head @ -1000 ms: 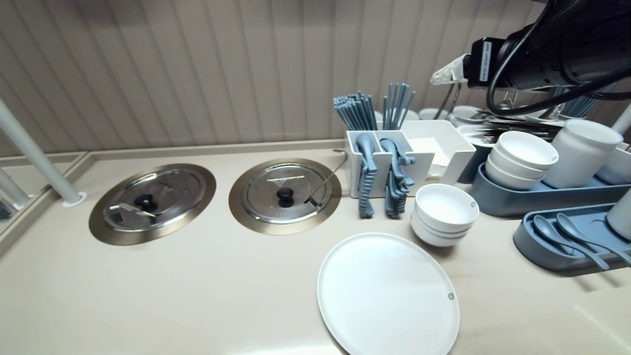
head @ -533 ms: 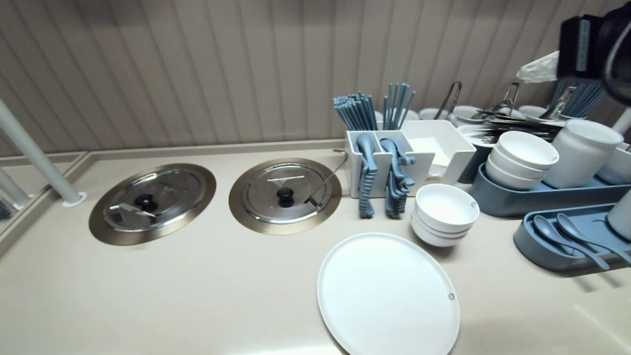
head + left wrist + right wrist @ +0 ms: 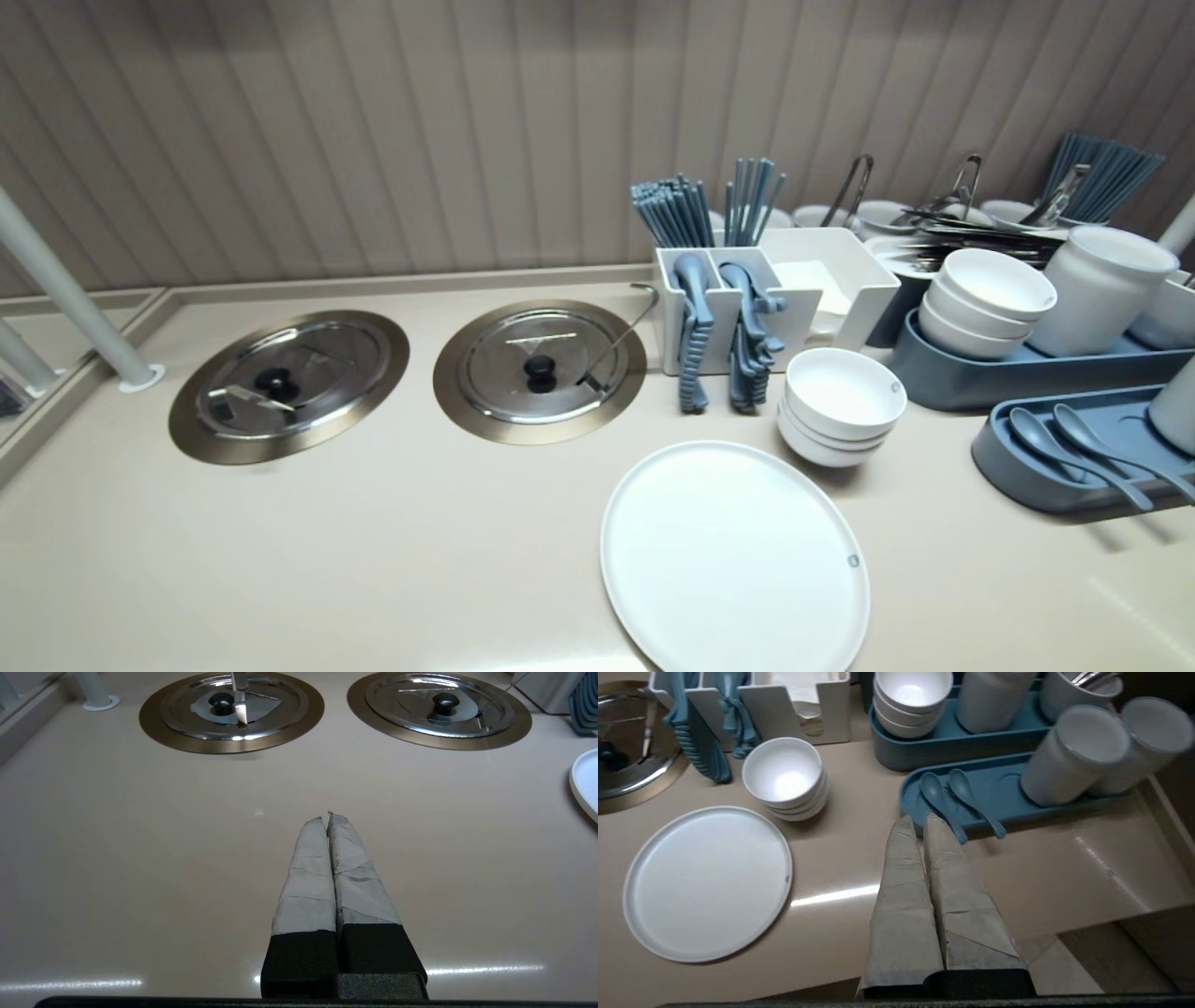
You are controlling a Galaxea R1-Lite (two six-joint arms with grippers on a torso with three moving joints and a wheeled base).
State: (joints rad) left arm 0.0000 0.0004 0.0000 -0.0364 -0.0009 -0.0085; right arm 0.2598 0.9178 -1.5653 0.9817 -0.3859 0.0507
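Neither arm shows in the head view. My right gripper (image 3: 920, 820) is shut and empty, hanging above the beige counter (image 3: 840, 858) near the front rim of a blue tray (image 3: 994, 788) that holds two blue spoons (image 3: 941, 800). A white plate (image 3: 735, 555) lies flat on the counter, with a stack of white bowls (image 3: 843, 403) just behind it. My left gripper (image 3: 327, 815) is shut and empty, low over bare counter (image 3: 140, 835) in front of two round steel lids (image 3: 231, 707).
A white caddy (image 3: 719, 299) holds blue chopsticks and blue utensils. To the right of it a long blue tray (image 3: 980, 373) carries more white bowls (image 3: 990, 299) and a white canister (image 3: 1102, 289). Two recessed steel lids (image 3: 537, 364) sit at the left. White cups (image 3: 1078, 751) stand on the spoon tray.
My right arm, high at the upper right of the head view a second ago, has swung out of that view. Nothing on the counter has moved.
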